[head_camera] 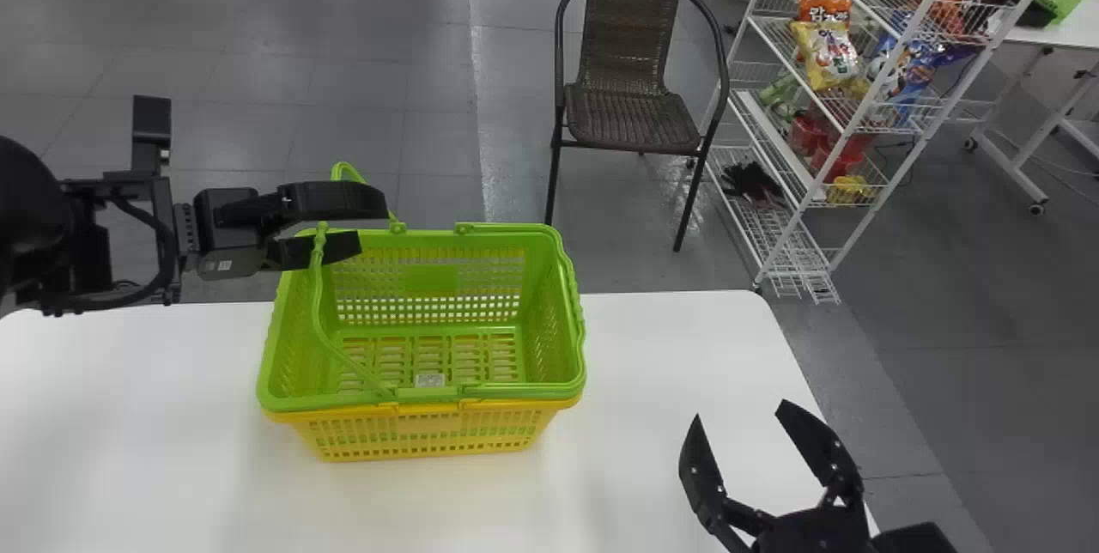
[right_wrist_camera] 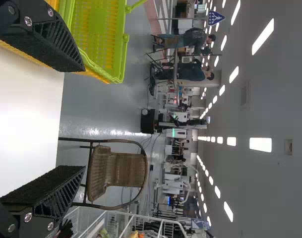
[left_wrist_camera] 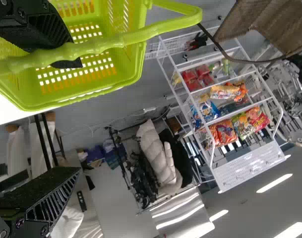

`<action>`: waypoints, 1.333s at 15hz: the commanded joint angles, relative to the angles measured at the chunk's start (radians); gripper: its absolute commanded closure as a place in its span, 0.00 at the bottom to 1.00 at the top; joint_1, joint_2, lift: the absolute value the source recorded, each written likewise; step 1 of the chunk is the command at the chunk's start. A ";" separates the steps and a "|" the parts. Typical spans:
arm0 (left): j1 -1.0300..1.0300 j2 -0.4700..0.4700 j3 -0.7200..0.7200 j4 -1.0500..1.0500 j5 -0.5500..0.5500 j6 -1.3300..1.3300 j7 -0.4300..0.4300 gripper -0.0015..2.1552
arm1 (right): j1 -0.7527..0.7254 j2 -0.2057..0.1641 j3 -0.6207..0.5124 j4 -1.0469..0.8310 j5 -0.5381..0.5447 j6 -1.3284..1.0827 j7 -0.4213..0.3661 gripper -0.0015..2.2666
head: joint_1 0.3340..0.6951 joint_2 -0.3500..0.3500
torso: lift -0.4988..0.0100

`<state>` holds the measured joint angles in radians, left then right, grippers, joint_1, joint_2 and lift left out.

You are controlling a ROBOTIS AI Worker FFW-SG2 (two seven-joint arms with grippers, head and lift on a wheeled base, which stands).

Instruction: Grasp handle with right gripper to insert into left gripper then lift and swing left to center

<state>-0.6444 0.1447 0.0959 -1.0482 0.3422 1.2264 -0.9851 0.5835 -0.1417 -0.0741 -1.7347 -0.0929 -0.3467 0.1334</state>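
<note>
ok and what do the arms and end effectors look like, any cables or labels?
All black. Left arm: rounded shell, curved black cable. Left end effector: small pale label on its body. Right end effector: wedge-shaped fingers, ribbed sides, silvery screws at the base.

Green basket [head_camera: 431,279]: molded plastic, smooth, semi-gloss, perforated walls; handle [head_camera: 317,288] same plastic, ribbed grip section. Yellow basket [head_camera: 429,434] under it, smooth plastic, perforated too. Surface [head_camera: 652,364]: white, smooth, low sheen, clean-cut edges. Left tool [head_camera: 373,224] over its far edge and right tool [head_camera: 739,409] toward its right edge: matt black, rough grainy finger faces, shiny metal screws. Chair [head_camera: 634,117] past far edge: woven, coarse, smooth dark tubing. Rack [head_camera: 786,241]: coated metal wire. Snack bags [head_camera: 826,57]: glossy crinkled film. Floor [head_camera: 258,63]: smooth, reflective.
</note>
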 commanded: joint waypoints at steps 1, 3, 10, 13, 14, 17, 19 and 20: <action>-0.003 -0.002 -0.013 0.001 -0.005 0.000 0.000 0.03 | -0.037 -0.004 0.005 0.018 0.012 0.036 -0.001 0.05 | 1.00 0.23 | 0.98; -0.003 -0.007 -0.015 0.005 -0.006 0.000 0.000 0.03 | -0.062 -0.012 0.020 0.023 0.030 0.064 -0.011 0.09 | 1.00 0.23 | 0.98; -0.006 -0.013 -0.036 -0.001 -0.006 0.000 0.000 0.03 | -0.145 -0.019 0.089 0.037 0.153 0.226 -0.100 0.94 | 1.00 0.24 | 0.98; -0.004 -0.011 -0.041 -0.003 -0.008 0.000 -0.003 0.03 | -0.194 -0.026 0.128 0.057 0.200 0.300 -0.138 0.98 | 1.00 0.26 | 0.98; -0.004 -0.011 -0.041 -0.004 -0.008 0.000 -0.006 0.03 | -0.218 -0.027 0.139 0.069 0.206 0.325 -0.146 0.98 | 1.00 0.26 | 0.98; 0.000 -0.013 -0.042 -0.022 -0.008 0.028 -0.006 0.03 | -0.292 -0.029 0.180 0.104 0.257 0.398 -0.170 0.99 | 1.00 0.27 | 0.98; 0.002 -0.014 -0.048 -0.026 -0.006 0.037 -0.006 0.03 | -0.329 -0.036 0.200 0.119 0.266 0.432 -0.175 0.99 | 1.00 0.28 | 0.98; 0.002 -0.016 -0.048 -0.026 -0.006 0.037 -0.006 0.03 | -0.347 -0.036 0.209 0.132 0.269 0.441 -0.175 0.99 | 1.00 0.28 | 0.98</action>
<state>-0.6435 0.1310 0.0488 -1.0726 0.3360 1.2608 -0.9910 0.2632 -0.1762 0.1216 -1.6184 0.1703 0.0778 -0.0414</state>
